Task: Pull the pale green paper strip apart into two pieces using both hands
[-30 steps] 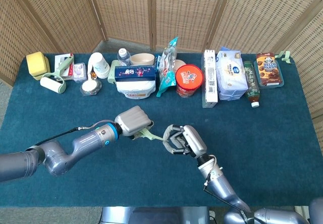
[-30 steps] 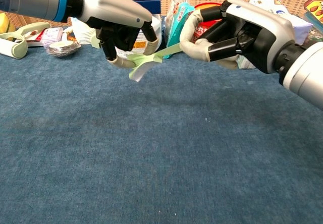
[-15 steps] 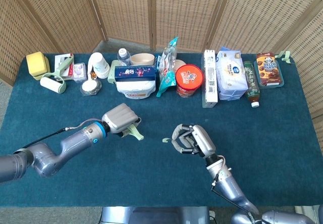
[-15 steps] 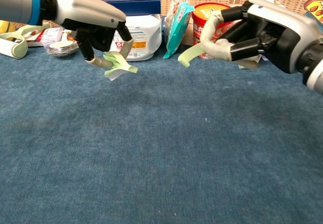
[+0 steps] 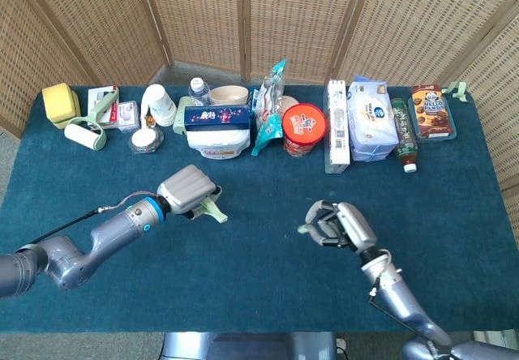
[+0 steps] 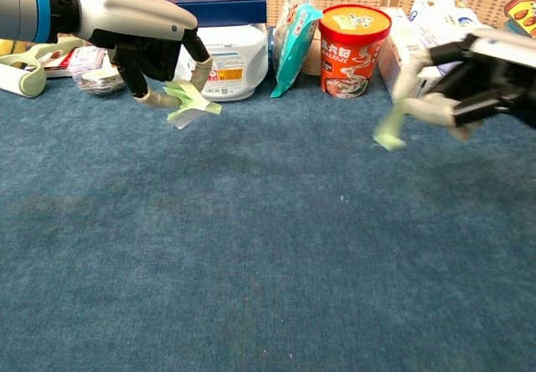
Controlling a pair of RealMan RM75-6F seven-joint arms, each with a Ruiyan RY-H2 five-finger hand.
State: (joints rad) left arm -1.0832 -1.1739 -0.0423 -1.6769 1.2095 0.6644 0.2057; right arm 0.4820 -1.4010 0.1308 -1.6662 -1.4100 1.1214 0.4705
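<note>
I hold my two hands well apart over the table (image 5: 243, 255) so the two green pieces stay split. My left hand (image 6: 146, 33) pinches one piece (image 6: 191, 104) up in the air. My right hand (image 6: 473, 83) pinches the other piece (image 6: 389, 129), which hangs down. I count two pieces, one in each hand. I think the pulling is done.

"HELLO PANDA" on the brown pack is clear enough to read for certain. The red cup (image 6: 355, 48) at the far middle carries printed characters and "MALUJI", and the white tub (image 6: 234, 60) has a label too small to read.
</note>
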